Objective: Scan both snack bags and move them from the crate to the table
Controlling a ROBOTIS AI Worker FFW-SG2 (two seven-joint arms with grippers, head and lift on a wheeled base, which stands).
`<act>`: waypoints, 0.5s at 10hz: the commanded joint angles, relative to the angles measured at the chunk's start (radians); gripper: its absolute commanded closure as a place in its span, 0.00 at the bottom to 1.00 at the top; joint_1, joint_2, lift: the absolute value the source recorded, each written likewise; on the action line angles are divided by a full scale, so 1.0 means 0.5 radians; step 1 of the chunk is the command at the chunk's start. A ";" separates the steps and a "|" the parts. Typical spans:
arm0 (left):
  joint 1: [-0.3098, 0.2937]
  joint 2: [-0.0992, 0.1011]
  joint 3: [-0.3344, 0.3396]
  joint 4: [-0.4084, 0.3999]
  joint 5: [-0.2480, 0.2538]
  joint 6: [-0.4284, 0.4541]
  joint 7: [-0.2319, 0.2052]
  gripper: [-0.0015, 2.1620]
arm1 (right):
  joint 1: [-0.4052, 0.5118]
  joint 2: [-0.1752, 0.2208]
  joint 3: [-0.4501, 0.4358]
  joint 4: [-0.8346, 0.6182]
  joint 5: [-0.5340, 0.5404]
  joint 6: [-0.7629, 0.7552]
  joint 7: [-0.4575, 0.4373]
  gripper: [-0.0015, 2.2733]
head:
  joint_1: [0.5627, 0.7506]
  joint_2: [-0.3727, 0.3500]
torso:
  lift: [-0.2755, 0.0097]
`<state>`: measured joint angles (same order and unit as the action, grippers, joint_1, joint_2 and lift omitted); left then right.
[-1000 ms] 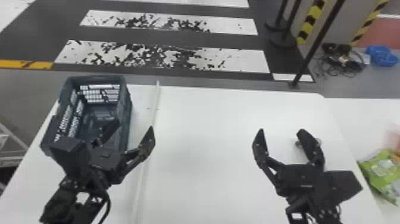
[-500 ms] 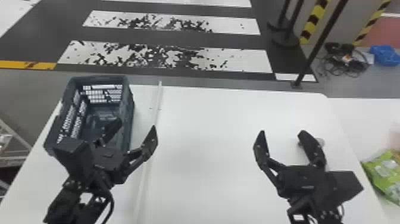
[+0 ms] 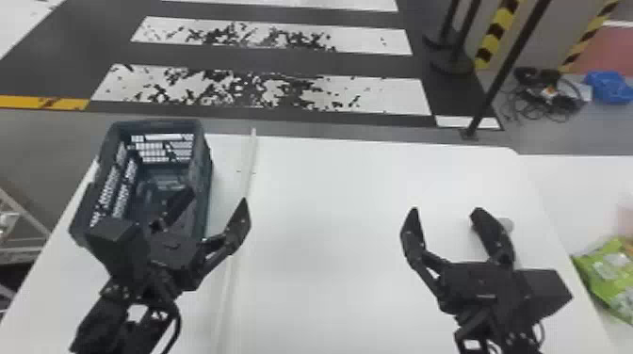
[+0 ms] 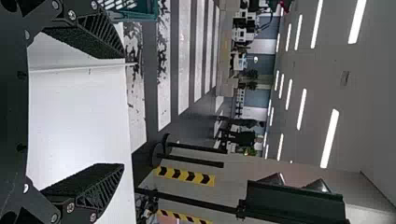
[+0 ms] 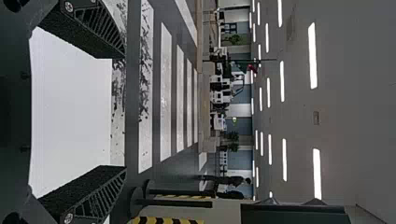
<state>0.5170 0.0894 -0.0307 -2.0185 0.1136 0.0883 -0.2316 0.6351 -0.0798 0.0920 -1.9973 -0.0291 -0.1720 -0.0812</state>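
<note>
The dark blue crate [image 3: 203, 188] stands at the table's left side. My left gripper [image 3: 216, 200] is over its near right part, fingers spread, hiding some of the inside; no bag can be made out in there. On the right, my right gripper [image 3: 446, 212] is open above the white table [image 3: 329, 226], holding nothing. A green snack bag [image 3: 612, 277] lies at the right edge, beyond this table's side. From the left wrist, the left gripper [image 4: 123, 111] has an empty gap between its fingers; likewise the right gripper [image 5: 124, 112] from its own wrist.
A small grey round object [image 3: 506, 225] is partly behind the right gripper's outer finger. A pale strip [image 3: 248, 174] runs along the table beside the crate. Another white surface [image 3: 579, 197] adjoins on the right. Past the far edge stands a black post [image 3: 499, 80].
The head view has shifted slightly, so crate, table and green bag appear a touch farther right. Both grippers were open before too, and have hardly moved relative to the table.
</note>
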 commanded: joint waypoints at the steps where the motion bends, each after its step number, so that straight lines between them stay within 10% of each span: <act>1: 0.000 0.002 0.000 0.003 0.000 0.000 0.006 0.08 | -0.003 0.003 0.000 -0.003 0.000 0.017 0.003 0.04 | 0.70 0.45 | 0.84; 5: -0.003 -0.001 0.000 0.006 0.000 0.000 0.012 0.08 | -0.009 0.009 0.009 0.000 0.000 0.054 0.000 0.04 | 0.70 0.46 | 0.84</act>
<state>0.5155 0.0890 -0.0307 -2.0157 0.1136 0.0883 -0.2259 0.6305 -0.0758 0.0950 -1.9975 -0.0292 -0.1468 -0.0810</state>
